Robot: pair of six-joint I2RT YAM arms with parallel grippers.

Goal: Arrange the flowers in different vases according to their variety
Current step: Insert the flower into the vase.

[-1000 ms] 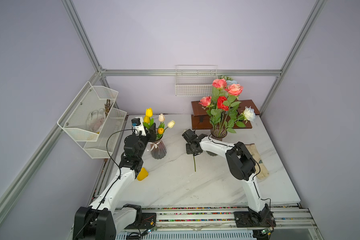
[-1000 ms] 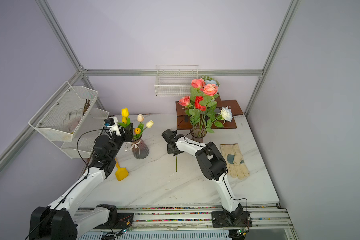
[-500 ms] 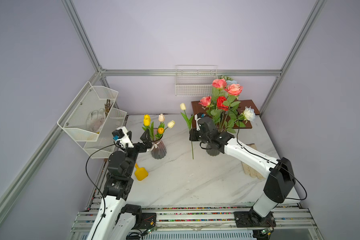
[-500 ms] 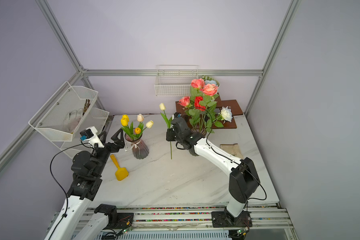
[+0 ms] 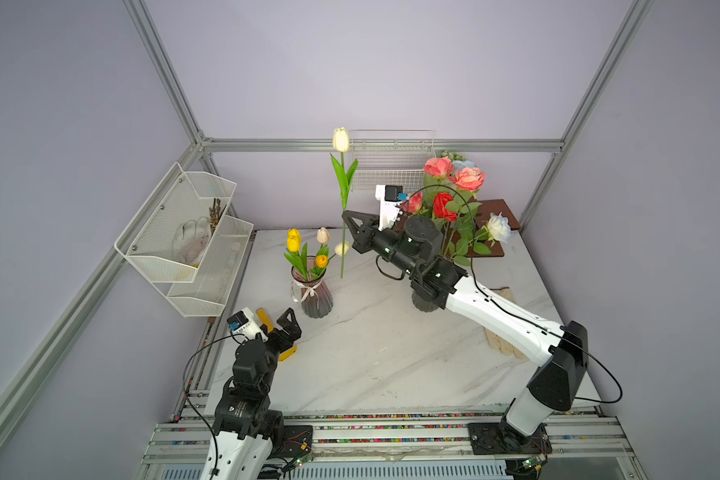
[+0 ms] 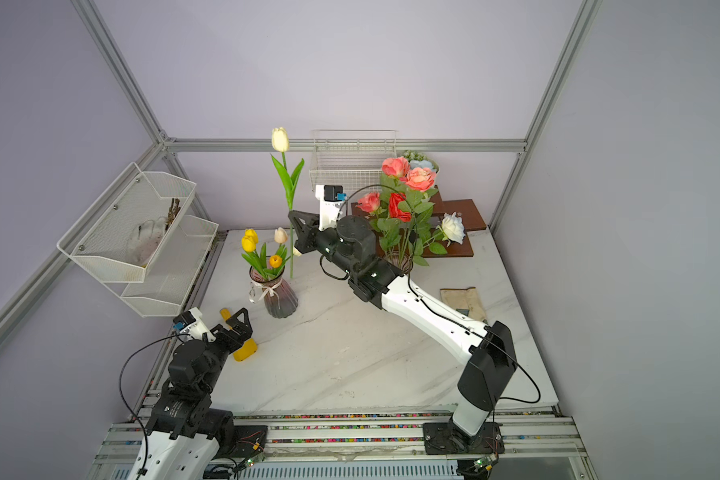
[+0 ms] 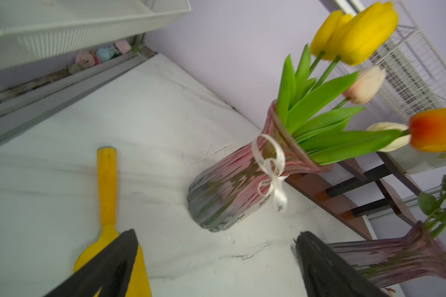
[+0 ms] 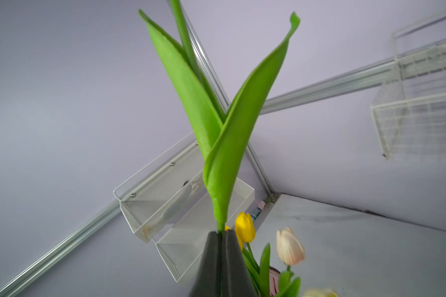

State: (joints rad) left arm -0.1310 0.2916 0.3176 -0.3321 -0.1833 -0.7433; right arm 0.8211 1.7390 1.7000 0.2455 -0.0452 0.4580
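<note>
I have the white marble worktop point(image 5: 391, 357) ahead of me with both arms over it. The right arm reaches far across toward the left side. Its right gripper point(image 5: 346, 228) is clamped tight on the long green stem of a cream-headed tulip point(image 5: 342, 195), pinching just under the two leaves, as the right wrist view shows plainly. The left gripper point(image 7: 216, 234) sits low near the front-left corner, jaws spread wide with nothing between them, close by a yellow plastic scoop point(image 7: 107, 177) lying flat.

The plain ribbed smoky-purple glass vase point(image 6: 400, 262), partly hidden behind the right arm, holds the pink, red and white roses point(image 5: 454, 195). The ribbed smoky-purple glass vase with the white ribbon bow point(image 5: 314, 297) stands upright further left and holds the yellow, orange and pale tulips point(image 5: 308, 253).

What matters to me now is that the held stem is upright, with the bloom high and the cut end pointing straight down. That end hangs just beside the bow vase's mouth, on the side toward the rose vase. I judge the mouth lies slightly left of and below the stem's foot, so the right arm needs a short sideways shift, then a straight descent. I cannot tell the depth offset from the top views
</note>
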